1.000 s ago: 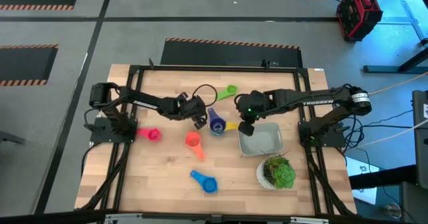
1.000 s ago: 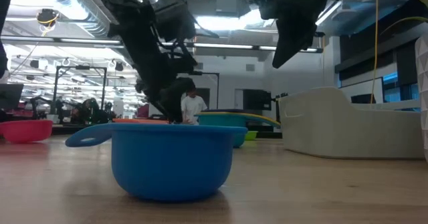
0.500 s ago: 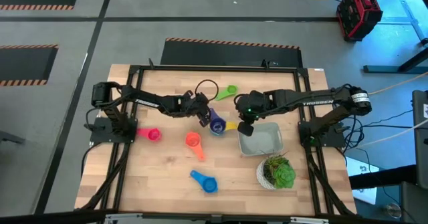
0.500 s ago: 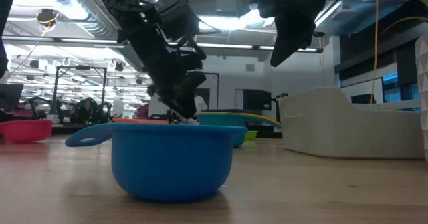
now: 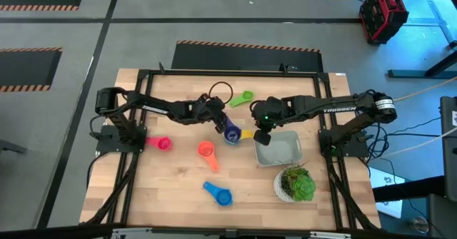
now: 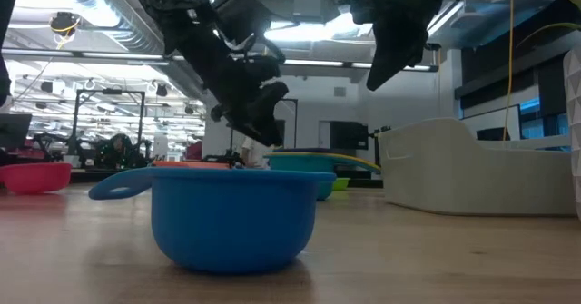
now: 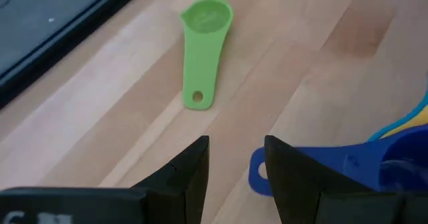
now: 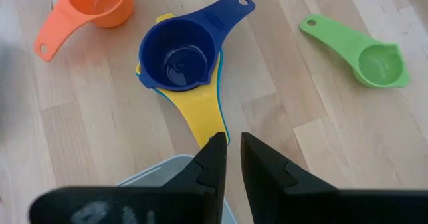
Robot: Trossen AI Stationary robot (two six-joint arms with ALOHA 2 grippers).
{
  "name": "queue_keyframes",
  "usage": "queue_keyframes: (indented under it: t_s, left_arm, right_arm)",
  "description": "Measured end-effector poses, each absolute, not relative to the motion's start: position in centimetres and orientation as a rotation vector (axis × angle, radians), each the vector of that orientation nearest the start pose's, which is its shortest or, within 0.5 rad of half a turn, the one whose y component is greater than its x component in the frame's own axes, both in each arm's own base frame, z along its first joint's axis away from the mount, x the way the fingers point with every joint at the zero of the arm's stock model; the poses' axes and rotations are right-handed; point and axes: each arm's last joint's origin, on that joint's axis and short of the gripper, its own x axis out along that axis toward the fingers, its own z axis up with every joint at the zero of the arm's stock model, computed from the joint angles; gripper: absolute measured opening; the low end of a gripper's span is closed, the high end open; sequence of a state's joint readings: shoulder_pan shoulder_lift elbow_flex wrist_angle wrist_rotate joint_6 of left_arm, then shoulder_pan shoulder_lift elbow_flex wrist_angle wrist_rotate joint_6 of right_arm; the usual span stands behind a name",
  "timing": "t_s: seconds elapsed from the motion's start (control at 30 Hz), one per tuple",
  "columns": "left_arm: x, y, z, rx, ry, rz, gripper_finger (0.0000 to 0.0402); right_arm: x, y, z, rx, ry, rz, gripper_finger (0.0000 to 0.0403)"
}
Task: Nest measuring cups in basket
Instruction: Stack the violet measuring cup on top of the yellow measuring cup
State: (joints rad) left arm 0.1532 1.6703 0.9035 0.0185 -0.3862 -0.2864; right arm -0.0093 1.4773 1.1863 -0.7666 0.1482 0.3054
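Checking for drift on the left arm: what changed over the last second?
The left pincer rose off the table and shifted toward the green cup, jaws open and empty. The right pincer held still above the basket; the nested dark blue cup stack didn't move.

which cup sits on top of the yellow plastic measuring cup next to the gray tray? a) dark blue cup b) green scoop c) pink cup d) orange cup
a: the dark blue plastic measuring cup is nested on the yellow plastic measuring cup, whose handle points toward the shallow light-gray tray; the green plastic scoop and the orange plastic cup lie apart on the wood.
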Motion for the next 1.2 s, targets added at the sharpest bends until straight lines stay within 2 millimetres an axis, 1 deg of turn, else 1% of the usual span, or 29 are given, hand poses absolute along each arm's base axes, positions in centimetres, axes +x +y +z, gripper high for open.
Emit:
queue_keyframes:
  t_s: [0.17,0.27,0.43,0.53,0.63,0.7,0.77,0.93,1.1,1.2]
  left_arm:
    - [32.0,5.9,18.4,-0.179,0.704,0.586,0.0137]
    - [31.4,5.7,18.6,-0.216,0.756,0.562,0.0137]
    - [31.0,4.9,17.8,-0.291,0.853,0.503,0.0137]
    - [31.0,4.3,16.5,-0.303,0.913,0.497,0.0137]
    - [31.5,4.1,16.2,-0.294,0.895,0.503,0.0137]
    - [31.6,4.2,15.6,-0.292,0.909,0.525,0.0137]
    - [31.9,4.4,15.1,-0.301,0.896,0.536,0.0137]
    - [32.6,5.3,14.5,-0.317,0.842,0.552,0.0137]
    - [33.2,6.4,15.1,-0.325,0.742,0.558,0.0135]
    - [33.7,6.9,15.6,-0.339,0.665,0.518,0.0133]
  right_arm:
    - [29.4,-0.7,27.0,0.202,1.024,-0.302,0.0051]
    - [29.5,-0.7,27.0,0.203,1.024,-0.302,0.0051]
    - [29.4,-0.7,27.0,0.203,1.025,-0.302,0.0051]
    - [29.4,-0.7,27.0,0.203,1.025,-0.302,0.0051]
    - [29.5,-0.7,26.9,0.203,1.025,-0.302,0.0051]
    - [29.5,-0.7,27.0,0.203,1.023,-0.301,0.0051]
    - [29.5,-0.7,27.0,0.203,1.022,-0.301,0.0051]
    - [29.5,-0.7,27.0,0.204,1.019,-0.301,0.0051]
    - [29.5,-0.7,27.0,0.204,1.014,-0.3,0.0051]
    - [29.6,-0.7,27.0,0.205,1.008,-0.299,0.0051]
